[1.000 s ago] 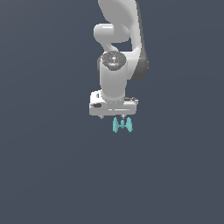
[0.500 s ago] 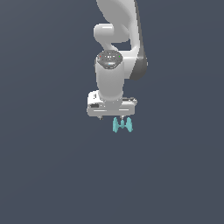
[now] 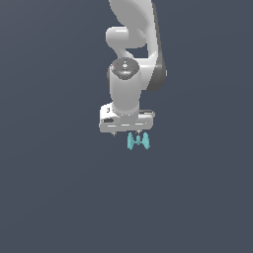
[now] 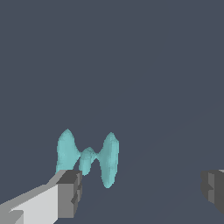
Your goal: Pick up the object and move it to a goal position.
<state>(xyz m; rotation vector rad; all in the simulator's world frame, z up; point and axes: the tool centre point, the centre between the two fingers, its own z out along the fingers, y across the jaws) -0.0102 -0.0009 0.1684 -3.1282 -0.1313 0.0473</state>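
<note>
One arm point(image 3: 136, 59), white with a dark collar at its wrist joint, reaches down from the top edge of the exterior view and ends in a white gripper point(image 3: 129, 132) whose flat palm block sits level above a plain dark grey ground point(image 3: 49, 197). Just under that block, toward the exterior view's right end of it, lies the object point(image 3: 138, 141), a tiny turquoise piece made of two flared ends joined by a short bar, its bar lying across rather than standing up. It is far smaller than the gripper above it. In the wrist view the jaws stand wide apart: one grey-tipped finger point(image 4: 65, 192) shows close by the object point(image 4: 89, 157), its pad overlapping the foot of one flared end in the picture, while the other finger point(image 4: 214, 188) sits well away at the far edge with open ground between it and the piece. Whether the near finger actually touches the object, or whether the piece rests on the ground or just above it, cannot be told from either view.
</note>
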